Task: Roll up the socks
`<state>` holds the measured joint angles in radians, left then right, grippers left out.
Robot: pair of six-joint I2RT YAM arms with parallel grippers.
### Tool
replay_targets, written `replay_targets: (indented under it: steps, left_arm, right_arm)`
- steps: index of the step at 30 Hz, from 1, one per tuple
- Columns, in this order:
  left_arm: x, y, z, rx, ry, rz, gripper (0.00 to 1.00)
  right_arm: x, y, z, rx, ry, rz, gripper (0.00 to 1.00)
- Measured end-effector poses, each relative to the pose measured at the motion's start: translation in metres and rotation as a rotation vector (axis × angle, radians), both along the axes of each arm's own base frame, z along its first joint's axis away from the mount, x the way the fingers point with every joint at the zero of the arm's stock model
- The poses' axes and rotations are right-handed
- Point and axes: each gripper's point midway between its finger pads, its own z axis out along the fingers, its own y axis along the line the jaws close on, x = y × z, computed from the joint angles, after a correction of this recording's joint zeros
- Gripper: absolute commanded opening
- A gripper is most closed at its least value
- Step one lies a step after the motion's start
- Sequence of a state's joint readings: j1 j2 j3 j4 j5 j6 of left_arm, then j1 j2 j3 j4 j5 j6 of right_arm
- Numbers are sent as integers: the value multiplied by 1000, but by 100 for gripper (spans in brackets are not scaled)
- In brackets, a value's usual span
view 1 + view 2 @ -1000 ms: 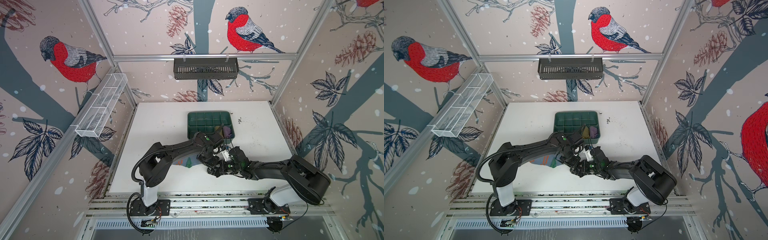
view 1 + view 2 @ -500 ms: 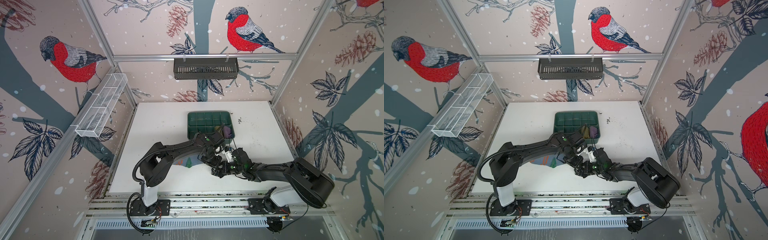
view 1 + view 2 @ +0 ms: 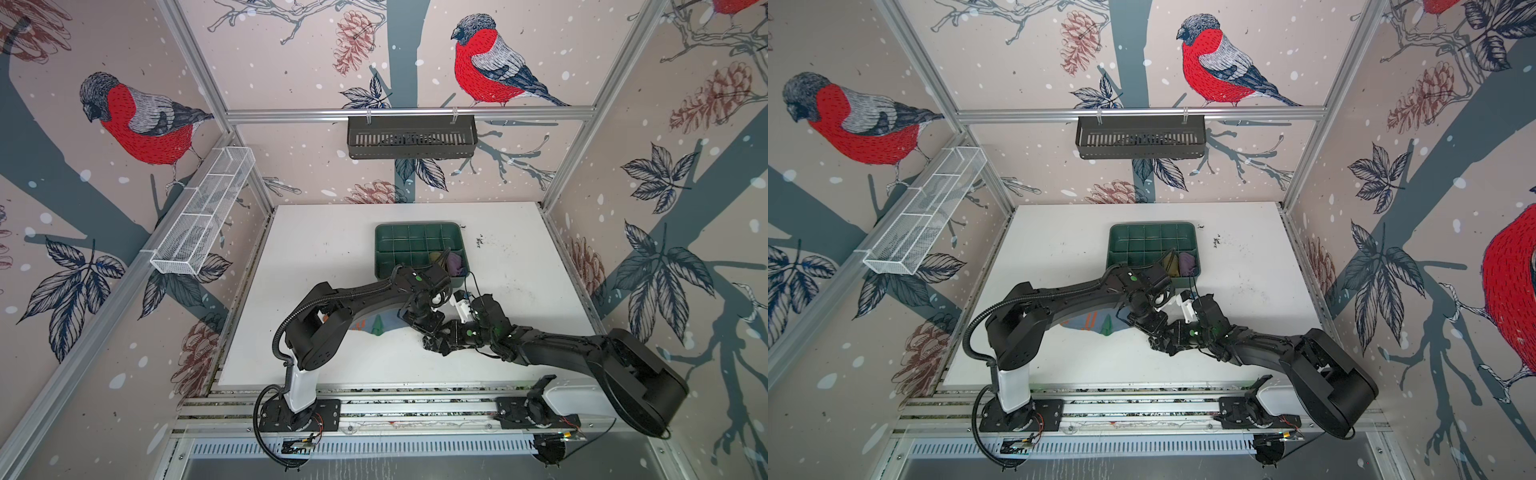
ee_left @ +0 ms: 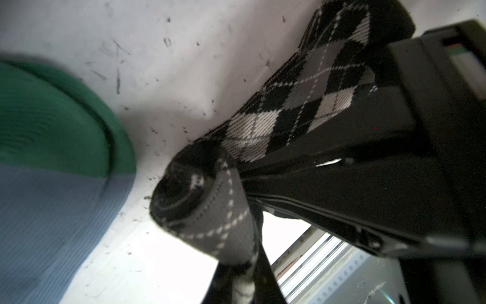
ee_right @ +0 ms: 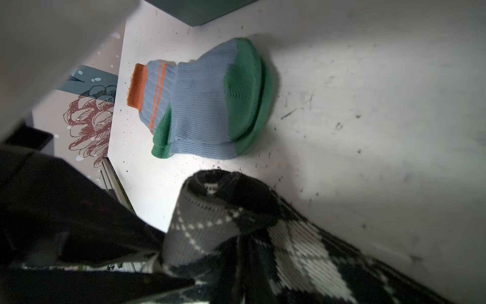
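Black-grey-white argyle sock point(image 5: 210, 223), one end wound into a roll, sits over the white table point(image 5: 368, 105); my left gripper point(image 3: 417, 323) and my right gripper point(image 3: 434, 344) are both clamped on it; the light blue sock point(image 5: 200, 105) lies flat just beside, untouched, near the green tray point(image 3: 379, 253).

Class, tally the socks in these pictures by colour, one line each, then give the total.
argyle sock: 1
light blue sock: 1
olive-yellow sock: 1
purple sock: 1
Total: 4
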<state>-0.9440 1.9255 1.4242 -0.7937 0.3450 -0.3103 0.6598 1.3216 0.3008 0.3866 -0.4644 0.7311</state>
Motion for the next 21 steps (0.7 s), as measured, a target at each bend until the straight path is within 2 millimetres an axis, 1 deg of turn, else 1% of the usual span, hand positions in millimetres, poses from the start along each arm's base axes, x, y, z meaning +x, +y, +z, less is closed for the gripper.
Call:
replay_targets:
  steps: [5, 11, 14, 18, 21]
  left_arm:
    - [4, -7, 4, -11, -14, -6, 15]
    - [6, -11, 2, -4, -14, -17, 15]
    - [5, -14, 0, 9, -8, -26, 15]
    - [4, -16, -2, 32, -8, -40, 15]
    - [4, -20, -1, 42, -15, -47, 17]
  right_arm:
    - [-3, -6, -2, -8, 9, -8, 9]
    - [-4, -15, 5, 1, -11, -31, 7]
    - [-2, -22, 2, -13, -5, -55, 7]
    - [-2, -25, 2, -18, -6, -66, 7]
    - [1, -30, -2, -31, 1, -89, 7]
